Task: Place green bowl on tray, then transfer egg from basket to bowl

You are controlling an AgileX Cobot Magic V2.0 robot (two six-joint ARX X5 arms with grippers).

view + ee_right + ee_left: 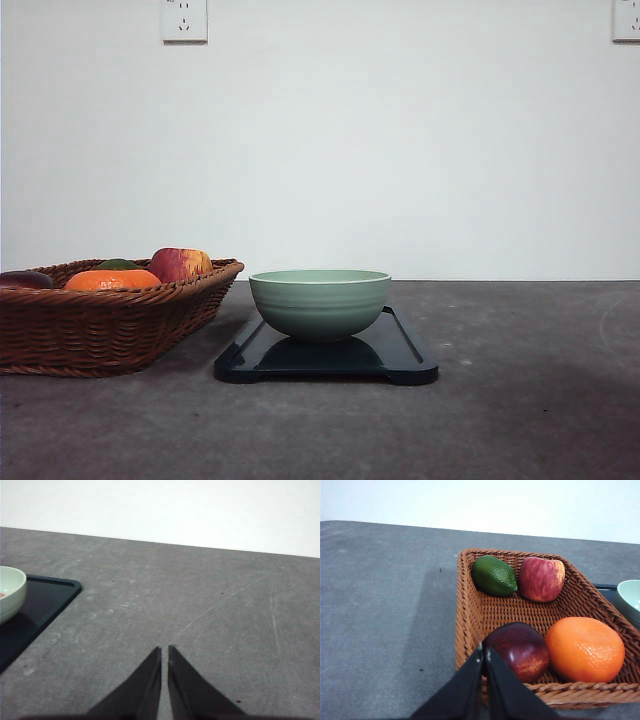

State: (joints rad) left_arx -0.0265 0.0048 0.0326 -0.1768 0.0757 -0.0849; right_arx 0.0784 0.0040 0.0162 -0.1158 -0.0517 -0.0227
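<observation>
Green bowl (320,300) already sits on the tray (405,362). Left tool (484,653) has its tips pressed together, holding nothing, just short of the basket (465,630) rim. No egg identifiable; the plum-like fruit (517,650) directly ahead risks a mistaken pick. Right tool (164,651) likewise pinched together, over bare tabletop (200,610).

- Bowl (320,302) sits on the tray (405,352), mouth open upward, nothing over it.
- Basket (105,325) is just left of the tray, only a narrow gap between them.
- Inside the basket it's crowded: orange (585,649) and dark fruit (516,650) are touching, with lime (494,575) and apple (541,578) at the far end.
- Table (530,400) right of the tray is bare, lots of room there.
- Left gripper (484,655) tips pressed together, right by the dark fruit.
</observation>
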